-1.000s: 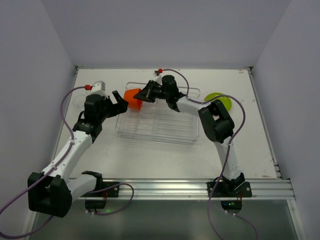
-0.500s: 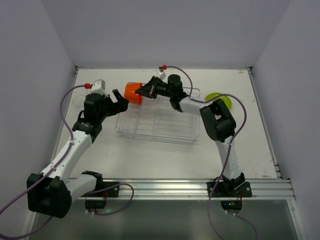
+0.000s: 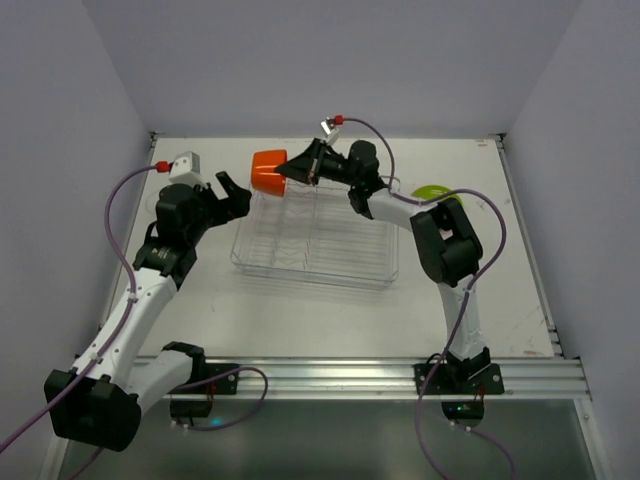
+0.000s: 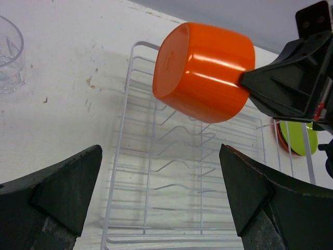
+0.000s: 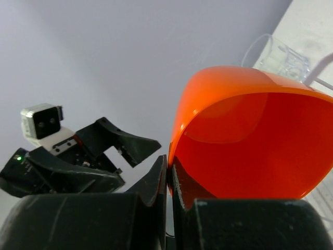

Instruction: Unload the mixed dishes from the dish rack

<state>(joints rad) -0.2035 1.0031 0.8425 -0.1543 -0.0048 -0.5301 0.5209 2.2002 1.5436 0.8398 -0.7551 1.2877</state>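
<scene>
1. The right arm is stretching up and to the left over the rack (image 3: 310,272), its wrist lifted well above the wires.
2. The right gripper (image 3: 288,170) is clamped on the rim of the cup (image 3: 267,171), its jaws pressed together on the wall.
3. The cup is hanging in the air on its side over the rack's far left corner, with its base pointing at the left gripper (image 3: 232,192).
4. The left arm is reaching forward beside the rack's left end. Its jaws are standing wide apart, gripping nothing, and are facing the cup without touching it.
5. The cup is showing as glossy orange plastic with softly squared sides and a flat base.
6. The rack is an open rectangular wire frame with thin white wire dividers.
7. A clear tumbler (image 4: 9,54) is standing on the table (image 3: 300,320), left of the rack.
8. A lime-green plate (image 3: 440,200) is lying right of the rack, and the left wrist view shows an orange rim under it.
9. The table is white and faintly speckled, with pale grey walls enclosing it and a metal rail (image 3: 330,378) running along its near edge.
</scene>
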